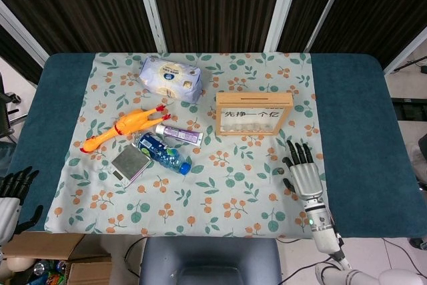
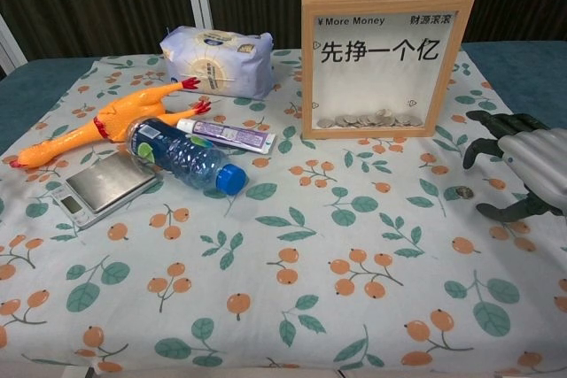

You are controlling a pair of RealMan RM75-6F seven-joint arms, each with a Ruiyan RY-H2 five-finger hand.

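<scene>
right hand (image 2: 523, 165) arched over coin (image 2: 464, 192)

At the right edge the right hand (image 2: 532, 161) hovers over the floral cloth (image 2: 292, 307) that covers the worktop, its dark fingers (image 2: 483, 143) curled downward and apart, its thumb low beside them, holding nothing. A small coin (image 2: 463, 192) lies on the cloth just beside the fingertips, between fingers and thumb, not touched as far as can be seen. Behind it stands an upright wooden frame box (image 2: 385, 64) with coins heaped at its bottom. Further left lie a toothpaste tube (image 2: 228, 135), a plastic bottle (image 2: 184, 158) with a blue cap on its side, a small scale (image 2: 106, 186), a rubber chicken (image 2: 106, 124) and a pack of tissues (image 2: 217, 61).
</scene>
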